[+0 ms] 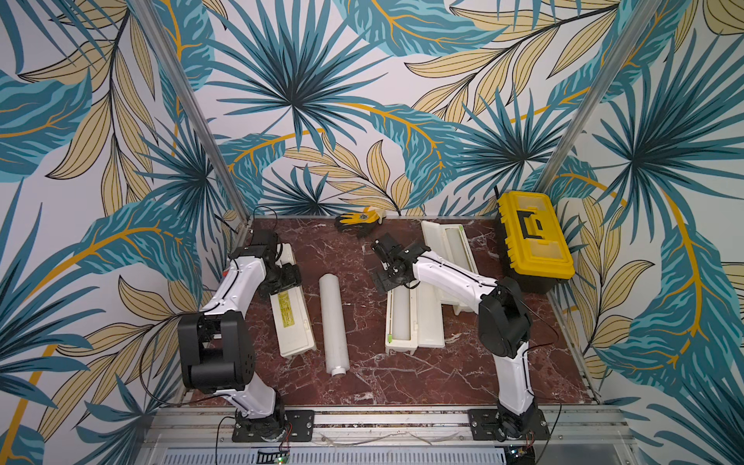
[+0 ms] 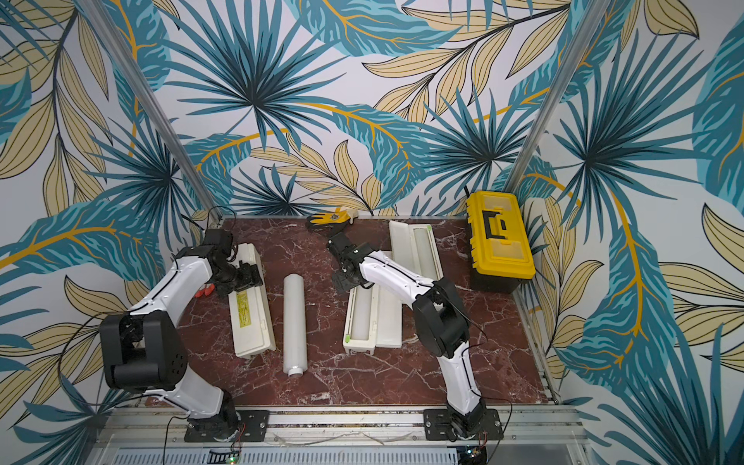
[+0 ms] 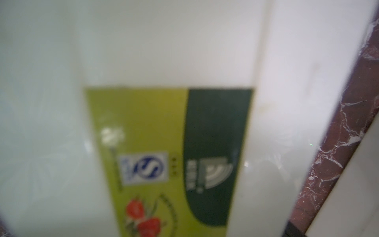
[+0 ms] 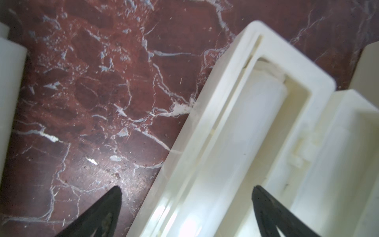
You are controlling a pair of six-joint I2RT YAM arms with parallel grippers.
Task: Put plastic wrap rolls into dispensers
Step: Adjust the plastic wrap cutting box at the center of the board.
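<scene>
the left gripper [image 1: 285, 277] is low over the far half of the closed dispenser [image 1: 300, 334], on the left of the marble table [image 1: 362, 386]. its fingers are wide apart, but their contact with the box is hidden from me, so i cannot tell whether it is gripping the lid. the right gripper [image 4: 186, 192] hangs over the far end of the open middle dispenser [image 1: 396, 347], fingers spread wide with nothing held. its wrist view shows a seated roll [image 4: 256, 119] underneath. a second roll [image 1: 458, 253] lies in the far right dispenser [image 1: 431, 241], next to the yellow toolbox [image 1: 531, 241]. the one loose roll [image 1: 333, 324] lies flat on the table between the closed and middle dispensers, apart from both.

what could go wrong, as i judge it: that closed lid must come up before the loose roll has a home. a pull at one end could drag or tip the light box into the roll beside it, which would then roll off sideways. the roll is smooth and round, so a pinch far from its middle could let one end droop and miss the tray.

the loose roll's long axis runs near to far, about parallel to the boxes, and its bare core stub [image 1: 337, 369] points at the near edge.
</scene>
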